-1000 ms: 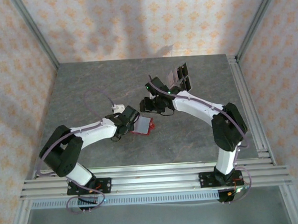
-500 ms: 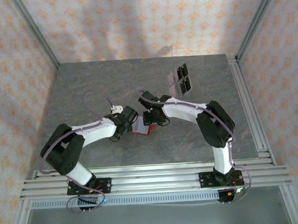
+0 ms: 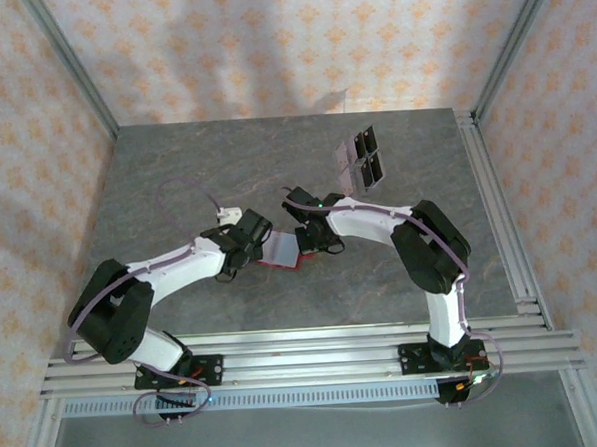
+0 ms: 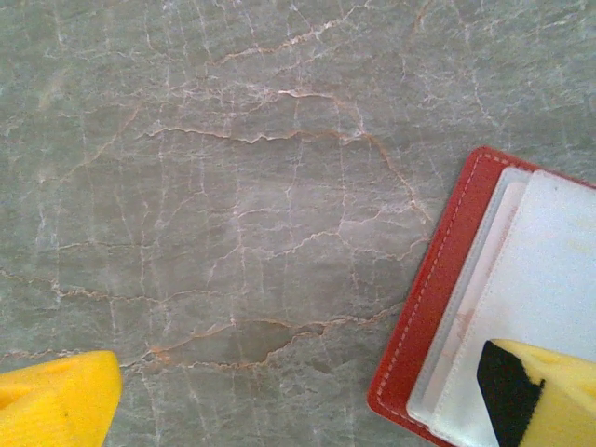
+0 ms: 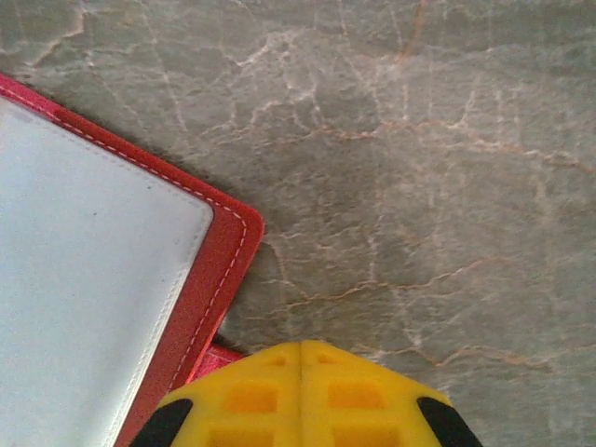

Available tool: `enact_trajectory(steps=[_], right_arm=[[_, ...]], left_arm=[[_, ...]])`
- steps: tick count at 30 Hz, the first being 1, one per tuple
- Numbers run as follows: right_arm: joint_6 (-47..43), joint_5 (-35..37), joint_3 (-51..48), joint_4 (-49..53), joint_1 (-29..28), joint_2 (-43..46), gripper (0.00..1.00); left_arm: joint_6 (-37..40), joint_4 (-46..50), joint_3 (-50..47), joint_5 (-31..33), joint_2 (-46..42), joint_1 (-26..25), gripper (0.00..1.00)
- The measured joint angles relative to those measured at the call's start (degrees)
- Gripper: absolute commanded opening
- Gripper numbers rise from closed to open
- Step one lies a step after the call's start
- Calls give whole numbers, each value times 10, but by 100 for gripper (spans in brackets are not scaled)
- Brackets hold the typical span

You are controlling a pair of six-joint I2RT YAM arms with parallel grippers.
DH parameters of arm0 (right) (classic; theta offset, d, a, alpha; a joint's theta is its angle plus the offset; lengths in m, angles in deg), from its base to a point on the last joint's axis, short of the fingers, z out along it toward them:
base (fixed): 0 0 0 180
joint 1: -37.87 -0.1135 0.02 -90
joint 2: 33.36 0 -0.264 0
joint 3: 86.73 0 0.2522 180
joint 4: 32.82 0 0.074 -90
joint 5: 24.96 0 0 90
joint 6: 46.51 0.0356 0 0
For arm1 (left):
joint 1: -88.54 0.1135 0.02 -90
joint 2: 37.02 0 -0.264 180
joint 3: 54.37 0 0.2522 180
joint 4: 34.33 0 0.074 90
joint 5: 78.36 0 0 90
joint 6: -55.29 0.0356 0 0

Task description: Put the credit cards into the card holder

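Observation:
The card holder (image 3: 283, 251) lies open on the table, red outside with a pale lining (image 4: 549, 279) (image 5: 84, 279). My left gripper (image 3: 249, 242) (image 4: 298, 400) is open at its left end; one yellow finger (image 4: 549, 391) rests over the lining, the other over bare table. My right gripper (image 3: 316, 245) (image 5: 300, 358) is shut, fingertips pressed together just off the holder's right corner, above a small red tab (image 5: 216, 358). The credit cards (image 3: 367, 155) look like dark rectangles standing at the back.
A clear plastic stand (image 3: 349, 153) carries the dark cards near the table's far middle. Grey marble tabletop (image 3: 176, 180) lies open to the left and front. Metal rails (image 3: 498, 213) run along the right edge, patterned walls behind.
My right gripper came down and forward from near the stand to the holder's right edge and closed its jaws. The left arm shifted slightly, still open on the holder.

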Motion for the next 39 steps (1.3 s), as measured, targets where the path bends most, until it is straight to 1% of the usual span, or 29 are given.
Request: enact_trajectory(steps=[6, 7, 9, 10, 11, 13, 16, 19, 23, 29, 34, 39], right_arm=[[-66, 16, -4, 14, 30, 12, 0], [-75, 18, -4, 16, 35, 13, 2], [-89, 22, -4, 19, 47, 13, 12], [-92, 23, -2, 22, 51, 13, 21], [-96, 24, 1, 25, 54, 13, 26], [-106, 23, 16, 35, 56, 13, 35], [-106, 11, 48, 47, 59, 13, 42], [-94, -3, 92, 60, 66, 17, 46], [-80, -5, 164, 87, 90, 24, 46], [-73, 26, 277, 123, 144, 9, 46], [-74, 52, 339, 159, 176, -58, 41], [-81, 71, 380, 200, 190, -131, 39]], left_arm=[[0, 15, 7, -3, -33, 0, 100], [0, 16, 11, -4, -36, 0, 100], [0, 17, 18, -4, -38, 0, 100], [0, 17, 20, -5, -38, 0, 100], [0, 18, 21, -6, -37, 0, 100], [0, 18, 22, -8, -37, 0, 100], [1, 18, 23, -12, -37, 0, 100], [3, 18, 23, -18, -37, 0, 100], [8, 18, 23, -22, -33, 0, 100], [11, 17, 26, -37, -6, 0, 100], [11, 14, 35, -46, 13, 0, 100], [11, 11, 41, -50, 20, 0, 100]])
